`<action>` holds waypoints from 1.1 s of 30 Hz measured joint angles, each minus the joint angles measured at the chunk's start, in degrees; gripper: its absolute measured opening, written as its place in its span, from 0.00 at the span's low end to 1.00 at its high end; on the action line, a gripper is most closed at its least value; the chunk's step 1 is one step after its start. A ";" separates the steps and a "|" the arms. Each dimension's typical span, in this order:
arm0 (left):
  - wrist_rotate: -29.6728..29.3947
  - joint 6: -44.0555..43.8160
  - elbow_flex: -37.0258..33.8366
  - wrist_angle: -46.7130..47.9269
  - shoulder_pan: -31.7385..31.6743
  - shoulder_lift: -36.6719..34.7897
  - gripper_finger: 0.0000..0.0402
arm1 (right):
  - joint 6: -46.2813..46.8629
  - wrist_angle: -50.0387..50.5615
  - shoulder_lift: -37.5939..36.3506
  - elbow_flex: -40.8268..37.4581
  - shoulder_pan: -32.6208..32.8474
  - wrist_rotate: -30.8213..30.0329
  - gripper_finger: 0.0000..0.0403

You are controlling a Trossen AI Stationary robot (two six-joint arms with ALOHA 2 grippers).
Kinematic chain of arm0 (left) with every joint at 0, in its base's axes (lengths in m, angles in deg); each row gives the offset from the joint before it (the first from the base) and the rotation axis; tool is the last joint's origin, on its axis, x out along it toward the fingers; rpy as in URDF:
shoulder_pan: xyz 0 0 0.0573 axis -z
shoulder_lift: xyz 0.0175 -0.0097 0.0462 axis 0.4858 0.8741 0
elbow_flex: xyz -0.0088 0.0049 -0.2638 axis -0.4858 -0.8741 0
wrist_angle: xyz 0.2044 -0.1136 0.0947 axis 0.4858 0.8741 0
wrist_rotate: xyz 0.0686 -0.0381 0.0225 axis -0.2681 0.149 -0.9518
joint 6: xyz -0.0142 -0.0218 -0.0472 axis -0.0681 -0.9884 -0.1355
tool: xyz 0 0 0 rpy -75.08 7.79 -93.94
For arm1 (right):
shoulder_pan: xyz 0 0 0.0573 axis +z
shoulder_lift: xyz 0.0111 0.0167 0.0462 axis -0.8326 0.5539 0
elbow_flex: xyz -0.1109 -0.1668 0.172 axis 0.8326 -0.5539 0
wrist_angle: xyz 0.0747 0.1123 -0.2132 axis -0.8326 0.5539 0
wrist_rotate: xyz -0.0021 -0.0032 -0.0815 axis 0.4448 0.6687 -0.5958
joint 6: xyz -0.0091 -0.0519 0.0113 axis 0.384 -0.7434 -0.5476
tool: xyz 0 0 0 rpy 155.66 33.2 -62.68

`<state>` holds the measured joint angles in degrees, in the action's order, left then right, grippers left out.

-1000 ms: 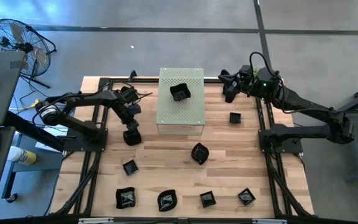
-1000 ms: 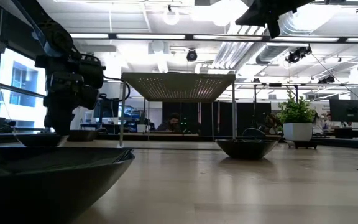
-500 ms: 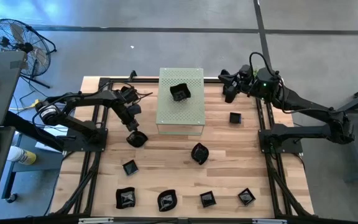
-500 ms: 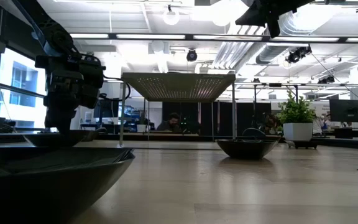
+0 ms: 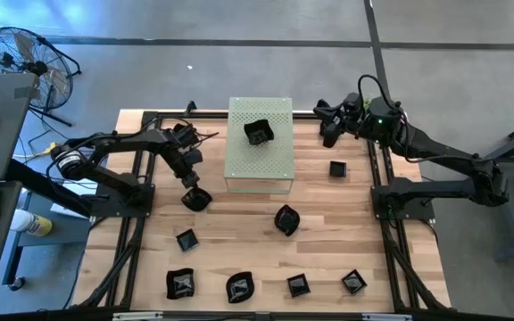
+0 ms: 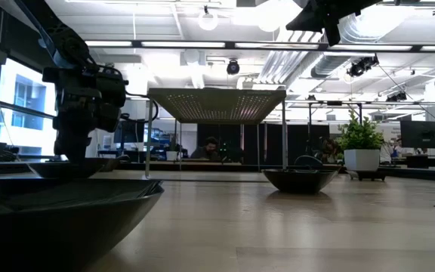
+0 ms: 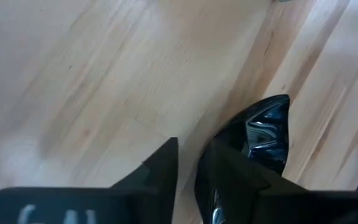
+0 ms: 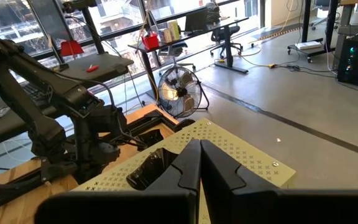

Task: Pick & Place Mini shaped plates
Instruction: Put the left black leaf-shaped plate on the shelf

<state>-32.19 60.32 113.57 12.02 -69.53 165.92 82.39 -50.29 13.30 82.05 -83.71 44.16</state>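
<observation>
Left gripper (image 5: 194,196) unmoved near pale green box (image 5: 259,147) since earlier, clamping mini plate (image 7: 263,134), one plate (image 5: 258,132) atop box, right gripper (image 5: 327,125) shut beside box

My plates (image 5: 286,219) all read glossy black, their folds catching pale highlights; the one in the left wrist view (image 7: 267,134) shows bluish-white glints on its ridges. The surface (image 5: 328,241) is light wood, banded in blond planks with darker seams and faint grain. The box (image 5: 259,147) is pale green, its top dotted with a regular grid of small marks. Both arms are dark, and the left claw (image 5: 192,190) and right claw (image 5: 329,135) are black too. I see a green plant (image 6: 361,134) in a white pot (image 6: 362,159), and grey floor (image 5: 239,62) beyond.
</observation>
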 joint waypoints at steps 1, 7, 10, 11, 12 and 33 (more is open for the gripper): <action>0.70 0.20 0.00 -0.01 0.00 0.00 0.27 | 0.00 -0.01 0.00 0.00 0.01 0.00 0.01; 2.11 1.25 0.00 -0.07 0.98 0.03 0.31 | 0.00 -0.02 0.00 0.00 0.00 0.00 0.00; 1.96 1.38 0.02 -0.11 3.15 0.62 0.27 | 0.00 -0.02 0.00 0.00 0.01 0.00 0.01; 1.96 1.40 0.02 -0.13 3.94 0.81 0.25 | 0.00 -0.02 0.00 0.00 0.00 0.00 0.01; 1.96 1.42 0.02 -0.25 4.75 1.00 0.23 | 0.00 -0.02 0.00 0.00 0.02 0.00 0.01; 3.78 2.52 0.28 -0.41 6.34 -4.01 0.00 | -0.57 -0.02 0.00 0.00 -0.01 0.00 0.00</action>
<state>-28.41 62.84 113.85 11.62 -63.19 161.90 81.82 -50.31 13.30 82.05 -83.72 44.16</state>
